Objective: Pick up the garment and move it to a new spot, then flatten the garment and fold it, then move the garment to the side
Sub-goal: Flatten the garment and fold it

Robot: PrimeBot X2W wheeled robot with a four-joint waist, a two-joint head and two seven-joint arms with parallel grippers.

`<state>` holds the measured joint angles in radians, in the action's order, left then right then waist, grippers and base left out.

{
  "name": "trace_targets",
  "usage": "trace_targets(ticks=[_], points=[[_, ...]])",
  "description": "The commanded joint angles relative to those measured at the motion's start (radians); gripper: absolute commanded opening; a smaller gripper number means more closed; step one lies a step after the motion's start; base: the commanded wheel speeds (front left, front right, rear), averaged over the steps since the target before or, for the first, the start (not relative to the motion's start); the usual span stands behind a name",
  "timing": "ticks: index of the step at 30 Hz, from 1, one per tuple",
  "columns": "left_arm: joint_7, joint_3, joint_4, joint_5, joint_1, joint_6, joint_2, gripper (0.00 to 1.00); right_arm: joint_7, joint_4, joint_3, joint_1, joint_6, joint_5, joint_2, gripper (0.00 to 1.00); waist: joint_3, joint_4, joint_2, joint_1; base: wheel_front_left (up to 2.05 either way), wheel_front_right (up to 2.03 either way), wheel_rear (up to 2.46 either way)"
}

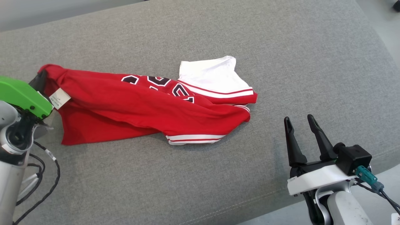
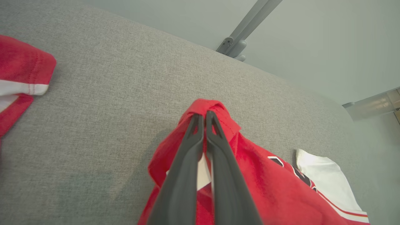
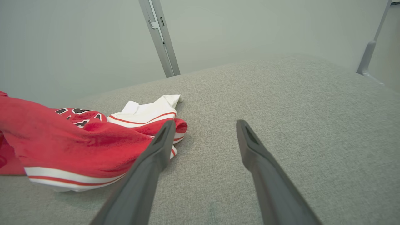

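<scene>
The garment is a red jersey with white trim, dark lettering and a white sleeve, lying crumpled and stretched across the grey cushion. My left gripper at the left edge is shut on the garment's upper left corner; in the left wrist view its fingers pinch a red fold of the garment. My right gripper stands open at the lower right, apart from the garment, nothing between its fingers. From the right wrist view the garment lies to the left of the right gripper.
The cushion's front edge runs along the bottom right, with pale floor beyond the right side. A grey metal post stands behind the cushion. Bare cushion stretches right of and behind the garment.
</scene>
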<state>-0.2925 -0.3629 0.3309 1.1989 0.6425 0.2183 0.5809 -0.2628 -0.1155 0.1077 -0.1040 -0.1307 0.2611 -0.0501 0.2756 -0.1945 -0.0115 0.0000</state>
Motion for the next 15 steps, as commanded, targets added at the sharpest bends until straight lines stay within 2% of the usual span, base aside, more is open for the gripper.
trace_targets(ticks=[1,2,6,10,15], points=[[0.020,-0.003,0.030,0.002,-0.002,-0.024,-0.011,0.44,-0.003,0.002,-0.002,-0.008,0.000,-0.008,-0.001,1.00,0.006,0.004,0.0115,0.0000,0.00,0.00,0.00],[0.039,-0.005,0.040,-0.005,0.003,-0.048,-0.016,1.00,-0.003,0.001,0.000,-0.010,0.000,-0.011,-0.001,1.00,0.007,0.005,0.0115,0.0000,0.00,0.00,0.00],[0.125,0.053,0.086,0.038,0.010,-0.097,-0.062,1.00,-0.003,-0.004,0.003,-0.010,0.000,-0.015,-0.001,1.00,-0.006,0.012,0.0115,0.0000,0.00,0.00,0.00],[0.181,0.069,0.082,0.023,-0.031,-0.127,-0.046,1.00,-0.003,-0.006,0.005,0.006,0.000,-0.021,-0.001,1.00,-0.026,0.020,0.0115,0.0000,0.00,0.00,0.00],[0.249,0.071,0.021,-0.007,-0.126,-0.134,-0.032,1.00,-0.003,0.002,-0.019,0.029,0.000,-0.028,-0.001,1.00,-0.043,0.042,0.0115,0.0000,0.00,0.00,0.00]])
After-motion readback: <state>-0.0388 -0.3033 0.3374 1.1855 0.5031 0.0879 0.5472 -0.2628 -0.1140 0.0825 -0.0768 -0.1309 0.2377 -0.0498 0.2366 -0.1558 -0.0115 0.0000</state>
